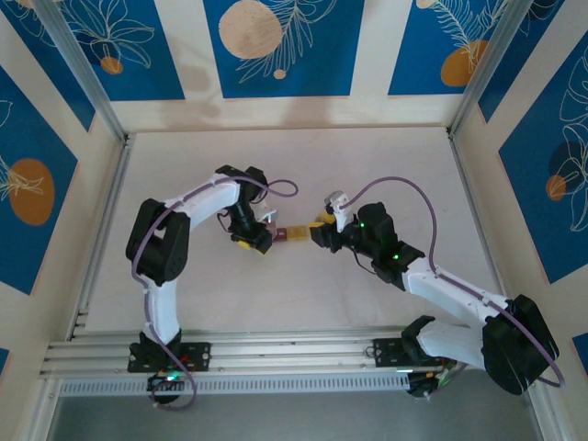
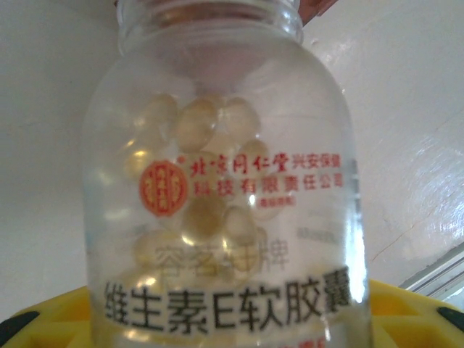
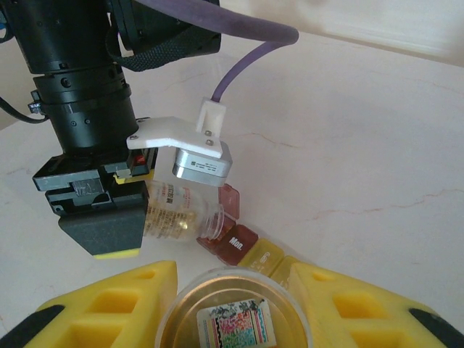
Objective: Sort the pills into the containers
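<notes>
A clear bottle (image 2: 225,188) with red and black print holds several pale yellow soft pills (image 2: 205,217). My left gripper (image 2: 232,322) is shut on it, yellow fingers (image 2: 406,312) at its sides. In the right wrist view the bottle (image 3: 174,214) lies tilted, its open mouth over an open dark red container (image 3: 217,246) with its lid up. Beside it sit a shut dark red container marked "Mon." (image 3: 243,241) and yellow containers (image 3: 267,255). My right gripper (image 3: 232,312) is shut on a round gold cap with a clear rim and a colourful label, close to the yellow containers (image 1: 317,223).
The left wrist's silver camera block (image 3: 203,163) and purple cable (image 3: 239,65) hang just above the containers. Pale tabletop (image 1: 404,175) lies open behind and to the sides. Aluminium rails (image 1: 276,354) run along the near edge, and walls close in the sides.
</notes>
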`<control>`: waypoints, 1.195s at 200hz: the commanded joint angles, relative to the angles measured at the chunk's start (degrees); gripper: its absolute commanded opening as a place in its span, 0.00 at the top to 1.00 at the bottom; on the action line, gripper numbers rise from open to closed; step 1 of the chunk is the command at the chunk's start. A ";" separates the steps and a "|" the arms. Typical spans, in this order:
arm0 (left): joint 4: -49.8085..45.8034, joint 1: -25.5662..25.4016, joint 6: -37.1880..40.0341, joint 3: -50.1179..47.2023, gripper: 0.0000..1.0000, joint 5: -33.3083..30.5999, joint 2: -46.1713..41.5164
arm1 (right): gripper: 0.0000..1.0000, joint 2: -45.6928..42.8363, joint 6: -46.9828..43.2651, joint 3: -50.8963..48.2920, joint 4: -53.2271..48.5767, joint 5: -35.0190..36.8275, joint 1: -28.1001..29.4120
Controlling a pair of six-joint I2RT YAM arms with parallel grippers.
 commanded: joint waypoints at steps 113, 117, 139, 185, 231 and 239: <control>-5.60 -1.53 -1.56 5.64 1.00 -1.38 2.60 | 1.00 -1.59 0.63 0.70 -0.05 -1.01 0.04; -5.65 -1.61 -1.56 5.73 1.00 -1.38 2.66 | 1.00 -1.57 0.63 0.65 0.02 -0.97 0.02; -5.91 -1.96 -1.72 6.08 1.00 -1.29 2.94 | 1.00 -1.57 0.64 0.68 0.05 -0.92 0.08; -6.67 -2.62 -2.83 6.52 1.00 -3.53 4.33 | 1.00 -1.57 0.57 0.62 0.04 -0.84 0.04; -8.18 -3.10 -2.87 7.51 1.00 -4.96 5.77 | 1.00 -1.61 0.55 0.67 -0.05 -0.91 0.04; -8.28 -3.07 -2.87 7.59 1.00 -5.07 5.72 | 1.00 -1.56 0.56 0.69 -0.05 -0.93 0.04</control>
